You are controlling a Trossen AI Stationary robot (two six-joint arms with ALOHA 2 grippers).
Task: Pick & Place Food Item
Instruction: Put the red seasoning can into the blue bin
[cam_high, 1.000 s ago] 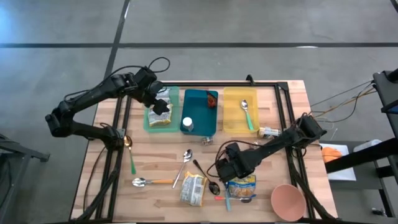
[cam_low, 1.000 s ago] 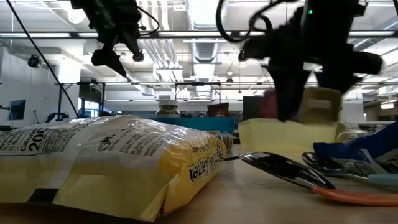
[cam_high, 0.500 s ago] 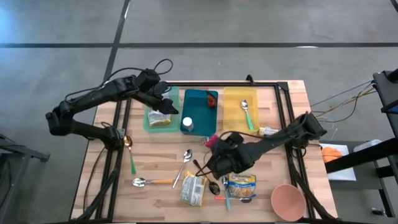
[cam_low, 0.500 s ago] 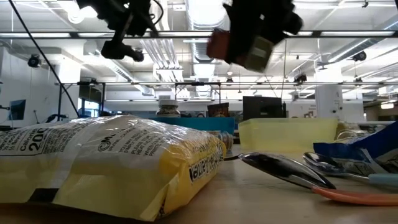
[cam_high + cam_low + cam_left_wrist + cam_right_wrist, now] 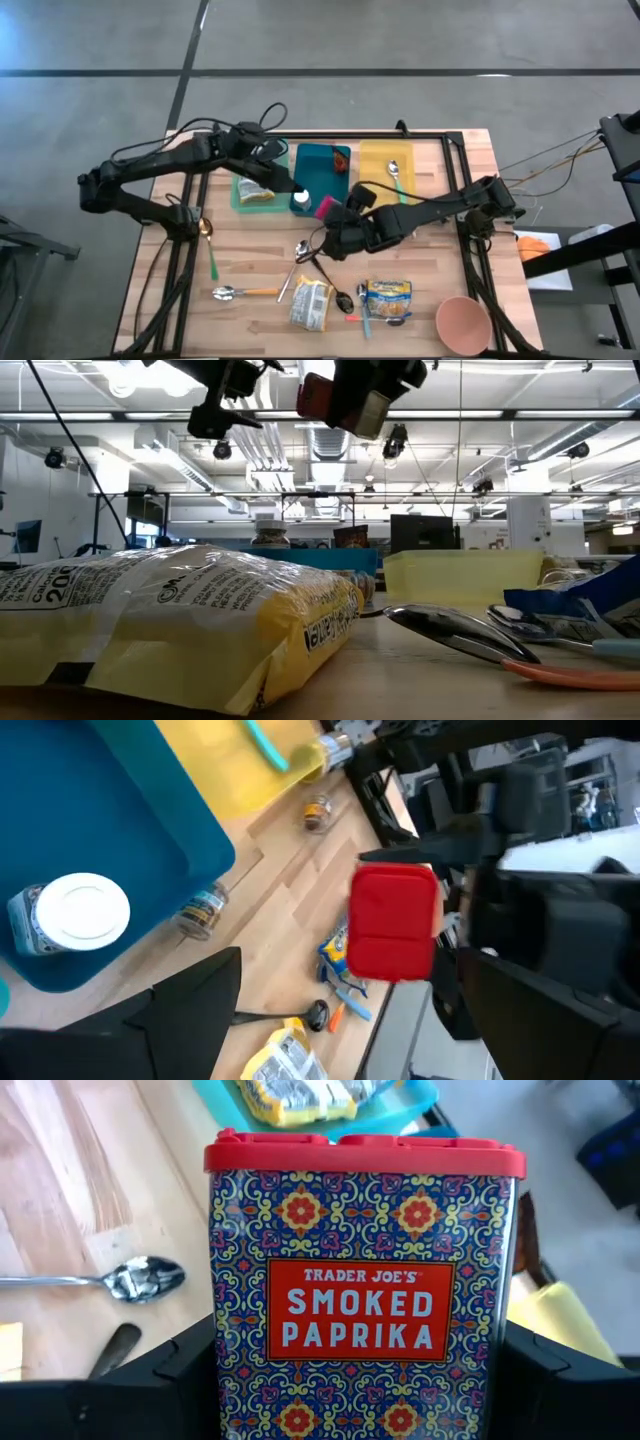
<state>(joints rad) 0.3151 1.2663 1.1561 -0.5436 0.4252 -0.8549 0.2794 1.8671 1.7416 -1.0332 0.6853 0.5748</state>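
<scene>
While my right tool point(image 5: 330, 212) grips the smoked paprika tin point(image 5: 327, 208) above the surface point(image 5: 250, 250), at six o'clock from the teal tray point(image 5: 322, 160), left tool point(image 5: 285, 183) hangs unclenched, at nine o'clock of the tin.

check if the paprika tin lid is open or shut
Shut: the red lid sits flat on the paprika tin held in the right claw.

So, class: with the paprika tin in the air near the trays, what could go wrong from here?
1. The right tool carries the paprika tin close to the left tool; the arms could collide.
2. The white-lidded jar stands in the teal tray; a low pass could topple it.
3. Spoons lie below; a dropped tin might scatter them.
</scene>
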